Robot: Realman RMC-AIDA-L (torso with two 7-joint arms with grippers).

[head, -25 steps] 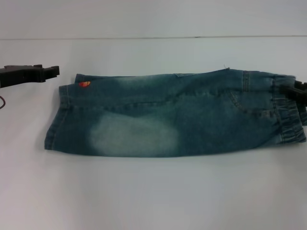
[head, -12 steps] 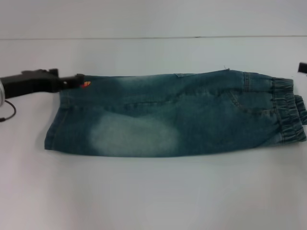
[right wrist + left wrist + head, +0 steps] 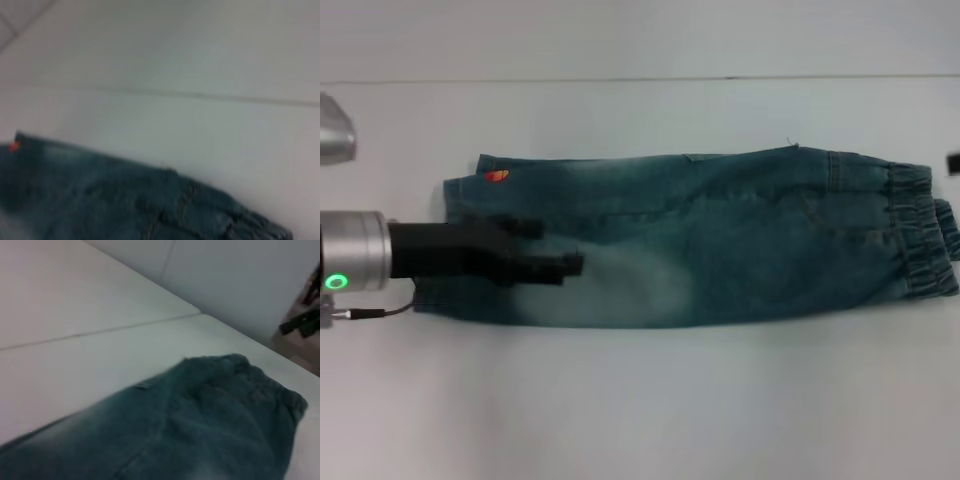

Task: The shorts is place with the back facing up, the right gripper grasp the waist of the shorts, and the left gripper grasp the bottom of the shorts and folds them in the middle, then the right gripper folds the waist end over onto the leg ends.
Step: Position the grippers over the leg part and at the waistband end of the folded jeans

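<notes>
Left gripper (image 3: 555,250), black and mounted on a silver wrist with a green indicator light, reaches in horizontally from the left edge of the head view, over the leg half of the shorts (image 3: 720,240). Its two fingers point toward the waist end and are staggered, one near (image 3: 528,228) and the other farther forward; they are wide open, with no fabric visibly caught between them. They hover above the denim.

The shorts lie flat on the white table (image 3: 640,400), already folded lengthwise into a long band. The leg ends (image 3: 445,215) lie at the robot's left, with a small orange ball print (image 3: 496,176) near the far corner. The waist of the shorts (image 3: 920,240), gathered and ruffled, lies at the robot's right. A pale faded patch (image 3: 630,285) sits just ahead of the left gripper's fingertips.

The right gripper (image 3: 953,161) shows only as a small dark sliver at the right edge of the head view, apart from the waistband; in the left wrist view it appears far off (image 3: 300,322), clear of the cloth. Its fingers are open, though how wide cannot be told.

The right wrist view looks along the folded denim (image 3: 125,200) from the waist side.
</notes>
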